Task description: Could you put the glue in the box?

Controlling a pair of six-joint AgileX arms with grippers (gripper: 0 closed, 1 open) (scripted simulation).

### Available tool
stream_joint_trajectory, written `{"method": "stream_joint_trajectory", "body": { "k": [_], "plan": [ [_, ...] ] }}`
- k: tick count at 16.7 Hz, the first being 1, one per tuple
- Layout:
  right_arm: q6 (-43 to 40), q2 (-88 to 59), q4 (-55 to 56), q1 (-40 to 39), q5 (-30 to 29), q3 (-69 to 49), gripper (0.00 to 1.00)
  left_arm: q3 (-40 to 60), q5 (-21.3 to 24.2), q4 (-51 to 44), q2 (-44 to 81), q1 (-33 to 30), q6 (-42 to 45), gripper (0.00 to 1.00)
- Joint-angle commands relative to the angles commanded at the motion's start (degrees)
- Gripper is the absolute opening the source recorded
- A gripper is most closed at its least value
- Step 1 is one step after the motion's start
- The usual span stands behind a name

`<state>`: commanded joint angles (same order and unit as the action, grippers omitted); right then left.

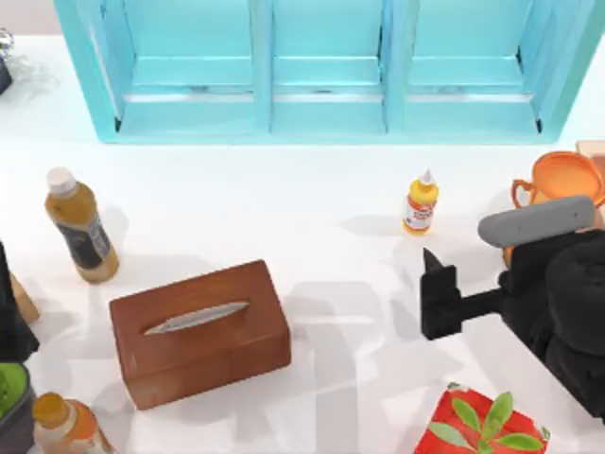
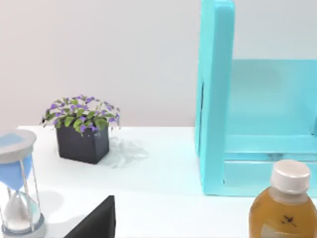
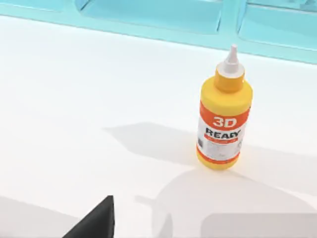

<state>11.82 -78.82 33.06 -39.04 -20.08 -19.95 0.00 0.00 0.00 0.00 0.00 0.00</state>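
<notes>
Upright yellow-orange glue [image 1: 421, 202] bottle, white nozzle, near teal box [image 1: 326, 113].

Orange-capped bottle [image 1: 62, 426], red box [image 1: 484, 423] cut by bottom edge.

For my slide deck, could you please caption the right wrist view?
Glue standing upright on the white table, untouched, before the turquoise box.

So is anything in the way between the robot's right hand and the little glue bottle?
No, nothing visible is. The glue stands upright on bare white table, and the right hand is just in front of it in the top view, with only open tabletop between them. The left arm is parked at the table's left edge.
</notes>
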Motion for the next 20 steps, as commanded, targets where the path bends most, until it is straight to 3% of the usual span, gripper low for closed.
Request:
{"method": "stream_joint_trajectory", "body": {
  "k": [5, 11, 20],
  "plan": [
    [6.1, -17.2, 4.7, -4.0, -10.9, -7.7, 1.00, 0.0, 0.0, 0.0, 0.0, 0.0, 0.0, 1.00],
    [10.9, -28.2, 7.8, -6.3, -21.7, -13.1, 1.00, 0.0, 0.0, 0.0, 0.0, 0.0, 0.0, 1.00],
    [10.6, -30.2, 8.9, -6.3, -22.5, -14.8, 1.00, 0.0, 0.0, 0.0, 0.0, 0.0, 0.0, 1.00]
  ]
}}
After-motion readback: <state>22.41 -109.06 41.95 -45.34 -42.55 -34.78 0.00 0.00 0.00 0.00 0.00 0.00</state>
